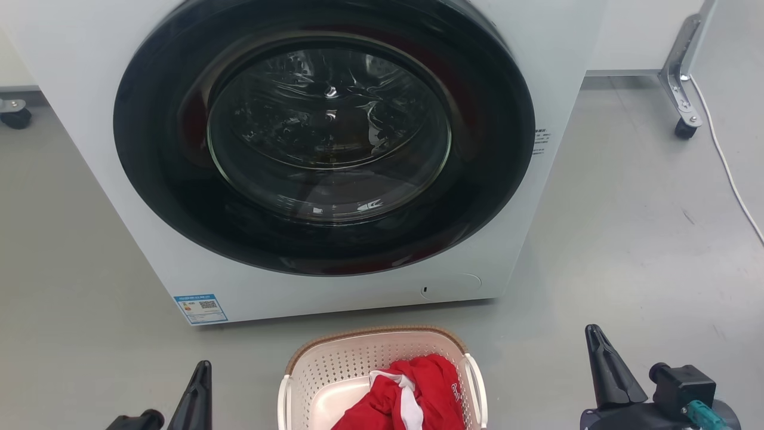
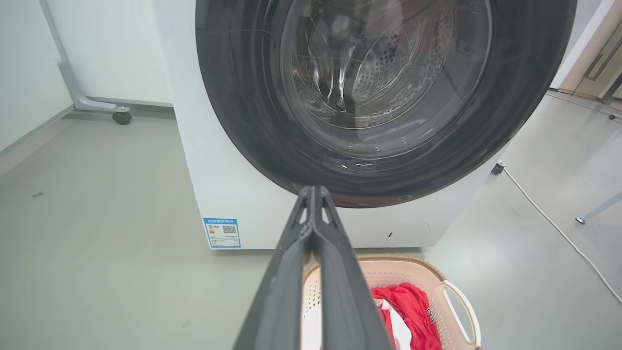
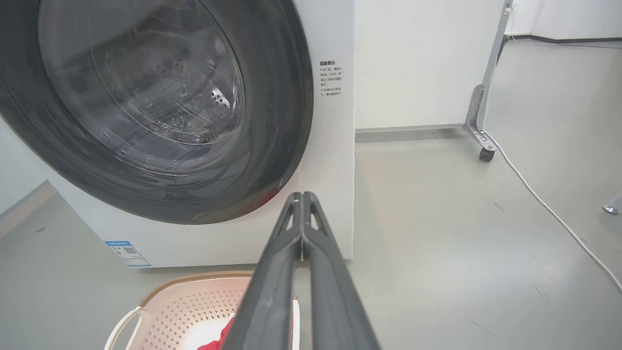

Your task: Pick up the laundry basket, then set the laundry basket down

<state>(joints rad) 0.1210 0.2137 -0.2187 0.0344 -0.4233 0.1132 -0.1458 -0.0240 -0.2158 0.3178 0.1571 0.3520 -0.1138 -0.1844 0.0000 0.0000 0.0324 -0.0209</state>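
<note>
At the lower left of the head view is the left gripper [image 1: 202, 382]. Its own wrist view shows its two dark fingers [image 2: 286, 282] pressed together right to the tip, holding nothing. Just to its right, on the grey floor [image 1: 627, 239] close before the white washing machine [image 1: 298, 292], sits the laundry basket [image 1: 370, 330] — cream, with perforated walls, a brown woven-look rim and a white handle [image 1: 479, 388] on each side. A red garment [image 1: 424, 388] with white trim lies heaped inside it. The two grippers stand apart from the basket, one on either side. At the lower right, the right gripper [image 1: 597, 352] is likewise closed on nothing, its fingers [image 3: 272, 282] meeting at the tip in the right wrist view. The head view gives both handles at once. The left wrist view catches the basket's right-hand handle and the drum's perforated steel through the door glass [image 2: 384, 73]. The right wrist view takes in the left-hand handle, a text sticker [image 3: 330, 78] on the machine's front and — further right — a white cable [image 3: 549, 209] trailing past a caster [image 3: 486, 154].
</note>
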